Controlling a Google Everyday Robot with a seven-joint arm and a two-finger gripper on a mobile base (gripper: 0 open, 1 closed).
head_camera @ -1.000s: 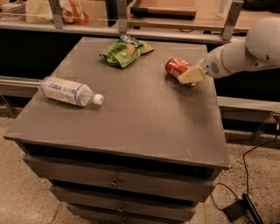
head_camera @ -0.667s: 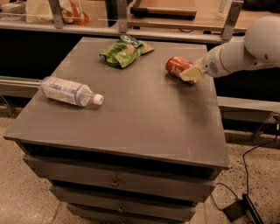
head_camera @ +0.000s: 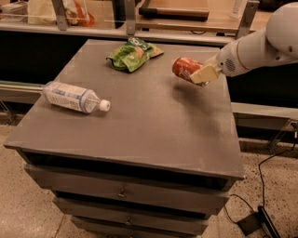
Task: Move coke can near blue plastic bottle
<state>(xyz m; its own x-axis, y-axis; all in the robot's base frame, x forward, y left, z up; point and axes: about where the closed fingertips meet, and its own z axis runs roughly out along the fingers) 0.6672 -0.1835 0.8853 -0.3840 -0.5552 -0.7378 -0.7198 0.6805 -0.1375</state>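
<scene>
The coke can (head_camera: 182, 66) is red, held on its side above the right rear part of the grey cabinet top (head_camera: 139, 116), casting a shadow below it. My gripper (head_camera: 195, 74) comes in from the right on a white arm and is shut on the can. The blue plastic bottle (head_camera: 70, 96) lies on its side near the left edge, white cap pointing right, far from the can.
A green snack bag (head_camera: 134, 53) lies at the rear centre of the top. A shelf with bags and metal posts (head_camera: 60, 11) runs behind. Drawers (head_camera: 121, 193) front the cabinet. A cable and a black box (head_camera: 253, 221) lie on the floor at right.
The gripper has lifted the can off the top and carried it slightly left. The bottle and the bag have not moved.
</scene>
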